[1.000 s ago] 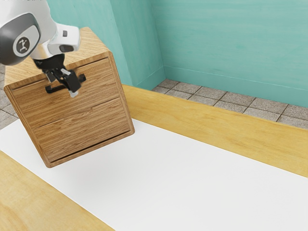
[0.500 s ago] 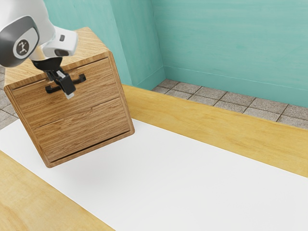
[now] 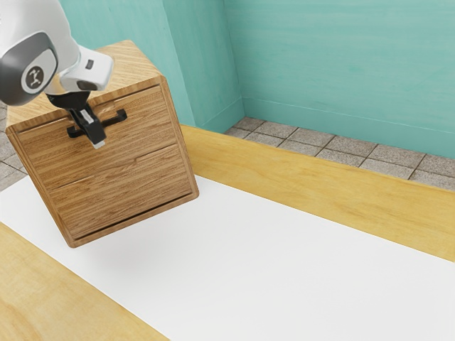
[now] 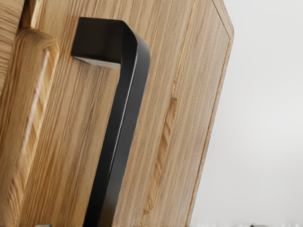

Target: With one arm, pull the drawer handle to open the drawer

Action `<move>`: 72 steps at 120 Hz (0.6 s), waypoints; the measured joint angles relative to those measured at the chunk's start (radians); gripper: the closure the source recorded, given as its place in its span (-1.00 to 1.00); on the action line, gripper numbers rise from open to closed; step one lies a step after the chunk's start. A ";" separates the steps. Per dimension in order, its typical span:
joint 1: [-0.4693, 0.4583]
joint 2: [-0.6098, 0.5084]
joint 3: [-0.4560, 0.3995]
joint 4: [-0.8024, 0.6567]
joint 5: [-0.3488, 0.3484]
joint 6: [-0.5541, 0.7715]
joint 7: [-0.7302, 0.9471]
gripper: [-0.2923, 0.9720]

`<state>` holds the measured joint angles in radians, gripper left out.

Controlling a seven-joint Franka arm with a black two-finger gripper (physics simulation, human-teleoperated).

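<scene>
Wood-grained and boxy, the cabinet (image 3: 121, 170) sits at the exterior view's left, on a white mat (image 3: 249, 270) laid over the bench (image 3: 320, 185). Its top drawer (image 3: 138, 114) looks shut, front level with the frame, and it carries a black bar handle (image 3: 115, 116) across its upper part.

Our gripper (image 3: 92, 131) is at the bar's middle. Its jaws are spread to either side of the bar and, as far as we can judge, not clamped on it.

In the wrist view the handle looks rigid and smooth, standing off the front on short legs. We reckon it will not flex, but the slick finish could slip. A hold at the centre should draw the drawer out straight, not skewed. A hard tug might shift the cabinet itself.
</scene>
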<state>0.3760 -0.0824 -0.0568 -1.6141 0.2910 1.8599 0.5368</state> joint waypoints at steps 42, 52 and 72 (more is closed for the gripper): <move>-0.001 -0.003 -0.001 -0.049 -0.008 0.038 0.024 -0.31; -0.008 -0.008 -0.001 -0.062 -0.011 0.046 0.025 -0.32; -0.039 -0.029 -0.002 -0.105 -0.014 0.054 0.020 -0.28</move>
<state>0.3370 -0.1118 -0.0586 -1.7187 0.2767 1.9140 0.5563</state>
